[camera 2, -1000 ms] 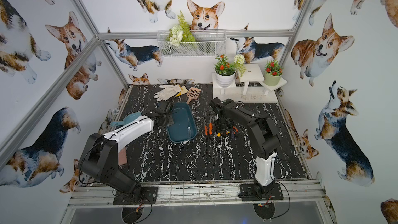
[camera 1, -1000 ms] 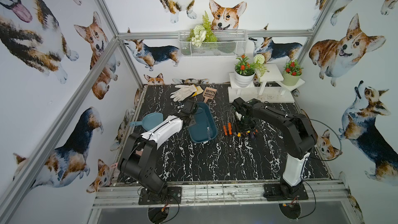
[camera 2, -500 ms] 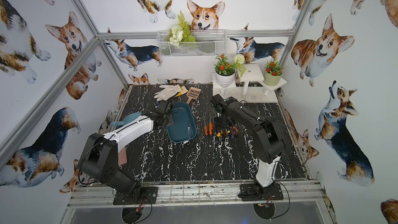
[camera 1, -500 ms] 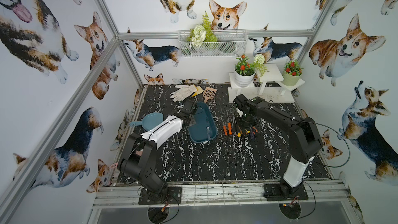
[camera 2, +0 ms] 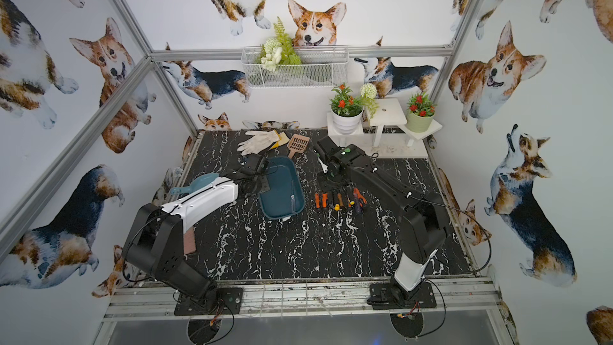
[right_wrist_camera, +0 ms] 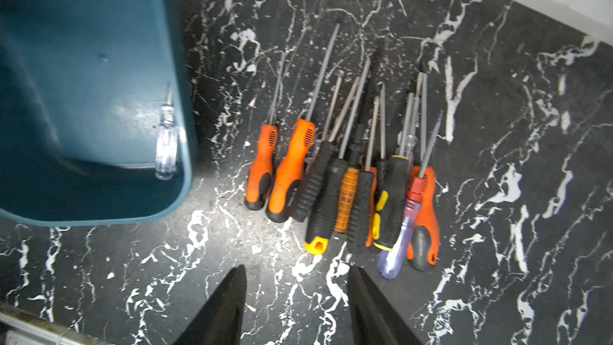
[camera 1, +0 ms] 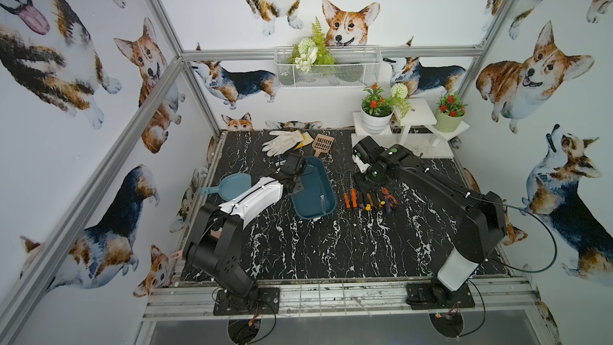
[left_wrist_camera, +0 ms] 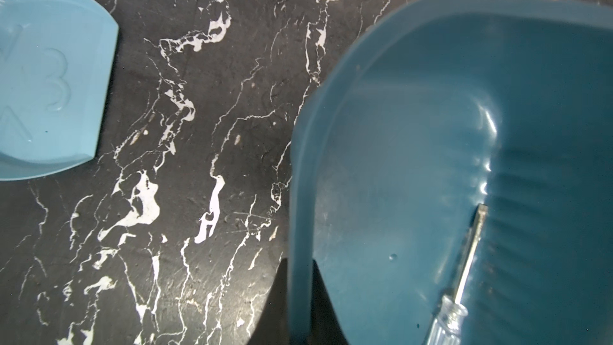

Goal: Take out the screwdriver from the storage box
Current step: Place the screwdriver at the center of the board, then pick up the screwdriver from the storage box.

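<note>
The storage box (camera 1: pixel 308 200) (camera 2: pixel 278 194) is a dark teal tray lying on the black marble table. My left gripper (left_wrist_camera: pixel 300 306) (camera 1: pixel 296 188) is shut on the tray's left rim (left_wrist_camera: pixel 298 194), one finger inside and one outside. A clear-handled screwdriver (left_wrist_camera: pixel 464 273) (right_wrist_camera: pixel 166 141) (camera 1: pixel 321 202) lies inside along the tray's right wall. My right gripper (right_wrist_camera: pixel 297 268) (camera 1: pixel 363 183) hangs open and empty over the table, at the handle end of a row of several screwdrivers (right_wrist_camera: pixel 348 177) (camera 1: pixel 368 199) lying right of the tray.
A light blue scoop (camera 1: pixel 232 185) (left_wrist_camera: pixel 43 77) lies left of the tray. At the back lie a white glove (camera 1: pixel 285 141) and a tan slotted scoop (camera 1: pixel 321 143). A white stand with flowerpots (camera 1: pixel 414 117) fills the back right corner. A wire basket (camera 1: pixel 326 69) hangs on the wall.
My right gripper's jaws have opened wider, and the right arm's elbow has swung toward the near right. The left arm and the tray have not moved.
</note>
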Available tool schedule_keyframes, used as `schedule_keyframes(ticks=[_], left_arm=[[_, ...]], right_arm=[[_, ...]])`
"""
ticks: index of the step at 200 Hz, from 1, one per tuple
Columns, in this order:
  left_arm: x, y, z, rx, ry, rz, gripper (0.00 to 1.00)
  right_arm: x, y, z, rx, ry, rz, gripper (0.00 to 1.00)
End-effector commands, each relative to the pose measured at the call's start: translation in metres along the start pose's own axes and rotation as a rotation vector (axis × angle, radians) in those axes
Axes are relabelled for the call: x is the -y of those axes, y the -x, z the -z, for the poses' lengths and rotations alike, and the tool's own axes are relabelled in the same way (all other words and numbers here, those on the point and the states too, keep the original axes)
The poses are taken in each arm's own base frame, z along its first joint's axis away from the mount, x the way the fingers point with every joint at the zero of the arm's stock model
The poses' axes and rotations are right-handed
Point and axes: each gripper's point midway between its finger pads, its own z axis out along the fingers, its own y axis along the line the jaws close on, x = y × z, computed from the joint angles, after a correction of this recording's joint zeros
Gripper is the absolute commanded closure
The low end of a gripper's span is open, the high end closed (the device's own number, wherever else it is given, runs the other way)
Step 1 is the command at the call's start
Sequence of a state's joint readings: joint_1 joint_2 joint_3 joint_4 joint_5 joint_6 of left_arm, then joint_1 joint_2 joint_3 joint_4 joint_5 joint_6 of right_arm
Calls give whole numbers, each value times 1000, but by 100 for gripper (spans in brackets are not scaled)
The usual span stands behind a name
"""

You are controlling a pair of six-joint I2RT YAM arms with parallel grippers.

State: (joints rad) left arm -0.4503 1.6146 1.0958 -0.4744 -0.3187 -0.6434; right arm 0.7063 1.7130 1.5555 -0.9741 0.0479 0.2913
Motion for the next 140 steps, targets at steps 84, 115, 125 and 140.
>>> schedule_keyframes(ticks=[84, 115, 125, 140], left_arm=[[5, 4, 1, 16, -21, 4, 100], [4, 3, 1, 15, -19, 3, 100], [4, 2, 1, 15, -17, 5, 100], [3, 1, 1, 13, -17, 3, 100]], right_arm=[[-81, 16, -17, 8, 196, -33, 45], [-103, 18, -28, 6, 233, -35, 45], [-108, 16, -33, -4, 232, -31, 46], [-115, 14, -41, -25, 229, -26, 46]])
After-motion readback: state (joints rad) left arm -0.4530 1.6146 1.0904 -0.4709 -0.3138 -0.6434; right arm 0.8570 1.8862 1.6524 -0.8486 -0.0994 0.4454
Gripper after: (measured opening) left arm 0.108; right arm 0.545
